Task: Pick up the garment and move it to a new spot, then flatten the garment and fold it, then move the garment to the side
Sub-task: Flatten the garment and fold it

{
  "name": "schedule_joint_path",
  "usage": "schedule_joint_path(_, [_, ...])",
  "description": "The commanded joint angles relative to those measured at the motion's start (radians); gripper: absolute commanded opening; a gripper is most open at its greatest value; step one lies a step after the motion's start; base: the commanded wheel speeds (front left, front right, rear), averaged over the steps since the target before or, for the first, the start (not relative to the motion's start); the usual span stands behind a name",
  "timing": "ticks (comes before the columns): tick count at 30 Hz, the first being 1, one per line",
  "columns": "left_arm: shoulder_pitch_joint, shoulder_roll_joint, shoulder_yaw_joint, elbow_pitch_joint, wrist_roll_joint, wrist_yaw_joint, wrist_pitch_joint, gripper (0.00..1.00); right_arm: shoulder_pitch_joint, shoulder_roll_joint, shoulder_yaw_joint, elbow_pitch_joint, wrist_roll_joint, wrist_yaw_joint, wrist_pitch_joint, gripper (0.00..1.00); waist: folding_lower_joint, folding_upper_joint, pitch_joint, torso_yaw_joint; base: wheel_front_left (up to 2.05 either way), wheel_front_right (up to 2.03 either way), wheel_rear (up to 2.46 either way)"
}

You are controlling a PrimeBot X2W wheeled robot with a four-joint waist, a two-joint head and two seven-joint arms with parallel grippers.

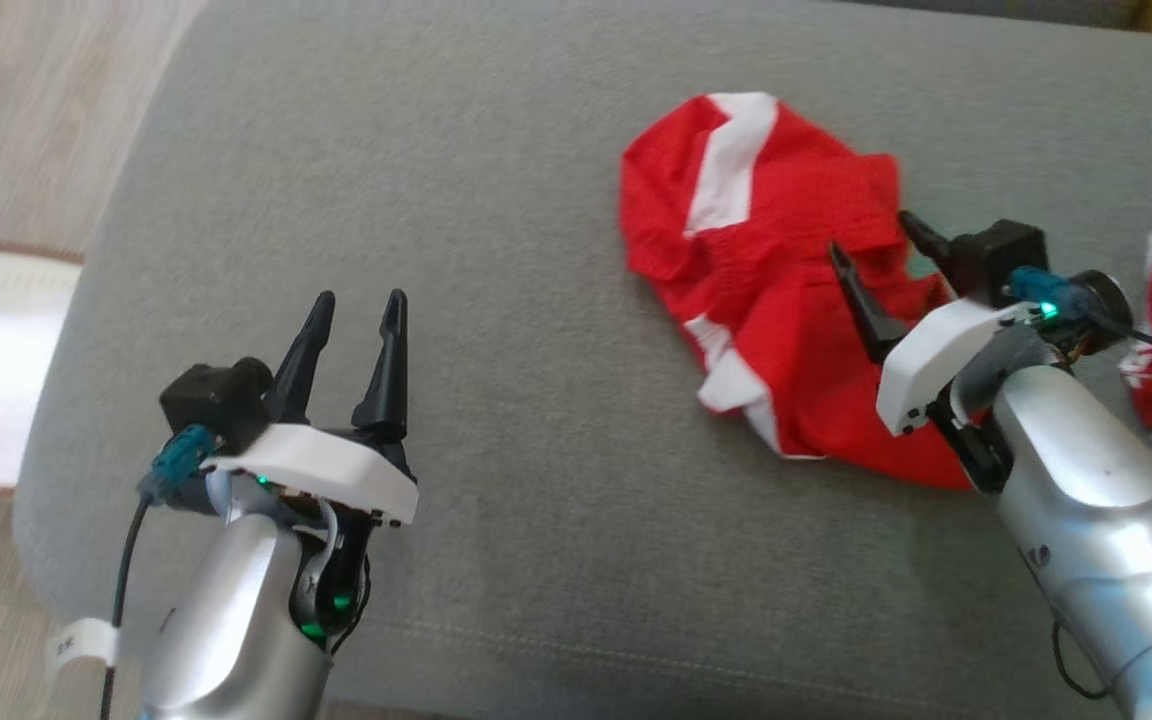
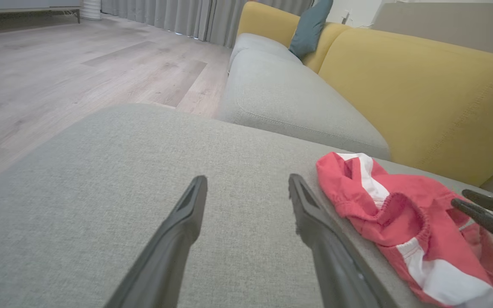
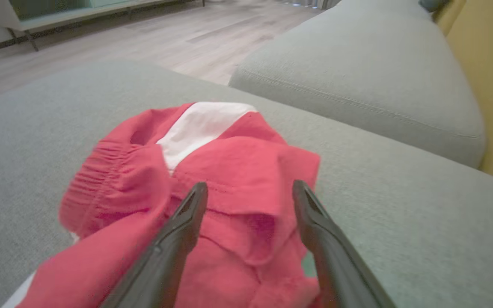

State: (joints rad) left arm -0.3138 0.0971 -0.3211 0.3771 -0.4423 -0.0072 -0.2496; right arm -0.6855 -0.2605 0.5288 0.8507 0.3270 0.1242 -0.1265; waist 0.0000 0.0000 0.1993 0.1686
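Grey sofa cushion [image 1: 496, 350] has the red-and-white garment [image 1: 766, 300] lying on it in a crumpled heap, right of centre. I'd guess the first move is done, with flattening, folding and shifting aside all left. Right gripper [image 1: 871, 235] hangs over the heap, fingers spread, gripping nothing. Left gripper [image 1: 360, 297] is spread too, well apart, over bare cushion.

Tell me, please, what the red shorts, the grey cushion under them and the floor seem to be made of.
Red shorts: thin woven cloth, likely cotton or a blend, matte; it crumples softly and gathers at an elastic waistband. Grey cushion: coarse woven upholstery, matte, with visible weave and a stitched seam. Floor: pale wood-look planks, laminate or vinyl perhaps, slight sheen.
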Motion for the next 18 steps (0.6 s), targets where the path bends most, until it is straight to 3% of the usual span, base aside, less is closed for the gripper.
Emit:
schedule_joint_path(1, [-0.021,0.026,0.033,-0.034,0.006,0.004,-0.012,1.0,0.0,0.01,-0.002,-0.027,-0.001,0.007,-0.015,1.0,0.0,0.0,-0.023,-0.025,0.0,0.0,0.0])
schedule_joint_path(9, [0.015,0.049,0.038,-0.059,0.005,0.012,-0.012,1.0,0.122,0.05,-0.154,-0.128,-0.023,0.007,-0.075,1.0,0.0,0.0,-0.08,-0.133,0.0,0.0,0.0])
schedule_joint_path(18, [0.041,0.05,0.036,-0.09,-0.001,0.011,-0.012,1.0,0.401,0.18,-0.409,-0.405,-0.136,0.007,-0.1,1.0,0.0,0.0,-0.112,-0.22,0.0,0.0,0.0])
